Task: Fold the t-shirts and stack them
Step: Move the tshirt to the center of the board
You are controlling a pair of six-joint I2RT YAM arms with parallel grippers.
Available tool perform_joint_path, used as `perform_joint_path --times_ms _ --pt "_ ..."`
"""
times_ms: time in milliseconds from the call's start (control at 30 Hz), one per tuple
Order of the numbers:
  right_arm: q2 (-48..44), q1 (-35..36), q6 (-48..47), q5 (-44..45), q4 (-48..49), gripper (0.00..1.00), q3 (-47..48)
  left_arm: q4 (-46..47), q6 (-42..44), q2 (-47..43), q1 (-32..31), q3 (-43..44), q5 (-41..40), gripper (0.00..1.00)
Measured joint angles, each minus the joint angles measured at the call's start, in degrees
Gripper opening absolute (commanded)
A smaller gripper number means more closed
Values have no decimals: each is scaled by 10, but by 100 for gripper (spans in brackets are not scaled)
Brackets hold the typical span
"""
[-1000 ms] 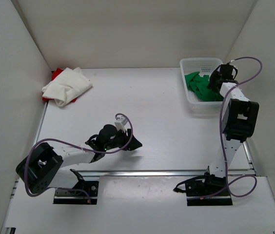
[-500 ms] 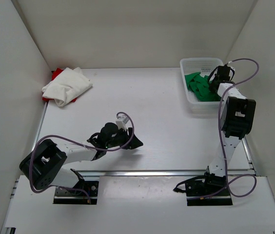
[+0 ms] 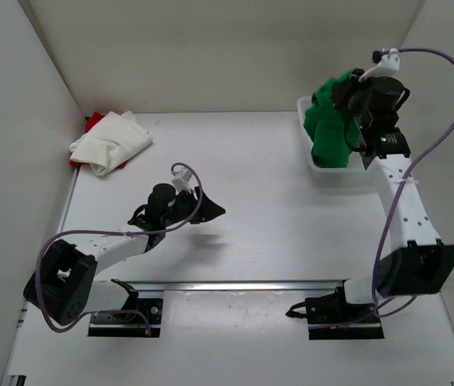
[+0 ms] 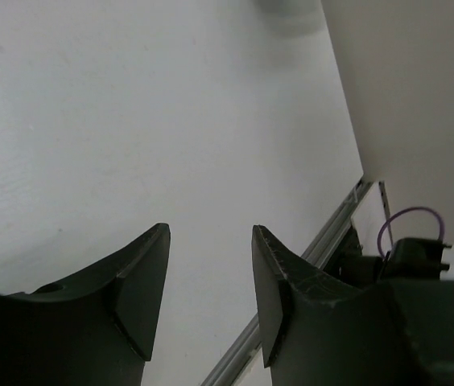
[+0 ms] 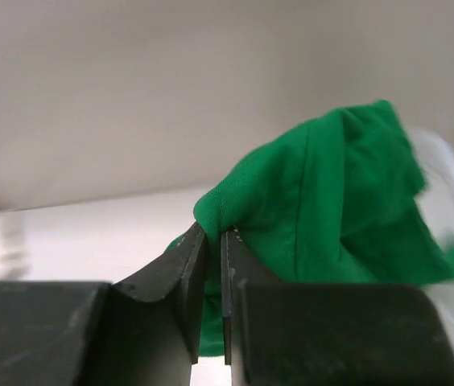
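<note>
White desk [image 3: 275, 161], green t-shirt [image 3: 328, 133] in the air.
It hangs down from my pinching right fingers [image 5: 191, 265], over the basket [image 3: 323, 100]; my left fingers [image 4: 142, 277] are apart, empty.

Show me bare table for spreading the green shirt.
Widest bare table lies between the off-white t-shirt, piled on the red t-shirt far left, and the mesh basket far right. Also free: the near stretch right of the left gripper. Crowded: that left corner, and the basket under the green t-shirt in the right gripper.

Plain green shirt [image 3: 328, 129]; plain off-white shirt [image 3: 113, 141]; red shirt [image 3: 92, 122] (barely showing, probably plain); white basket [image 3: 332, 172].
</note>
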Motion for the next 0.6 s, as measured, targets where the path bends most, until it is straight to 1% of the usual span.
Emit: perform_joint_path --times_ms 133,233,267,300,400,467,500,567,600 --pt "-70 101 3 -76 27 0 44 -5 -21 -32 64 1 14 56" --pt "-86 180 6 -135 41 0 82 -3 -41 -72 125 -17 29 57" --pt "-87 198 10 -161 50 0 92 -4 -47 -87 149 -24 32 56" --pt "-88 209 17 -185 61 0 97 -6 -52 -102 174 -32 36 58" --pt "-89 215 46 -248 97 0 89 -21 -63 -153 242 -50 39 58" --pt "-92 198 81 -293 140 0 54 -35 -63 -184 274 -52 38 60" --pt "-94 184 102 -314 168 0 25 -40 -61 -192 281 -49 36 59" --pt "-99 152 141 -344 238 2 -68 -46 -62 -195 283 -41 36 60" --pt "-96 138 154 -352 265 9 -113 -47 -63 -195 284 -40 36 60"
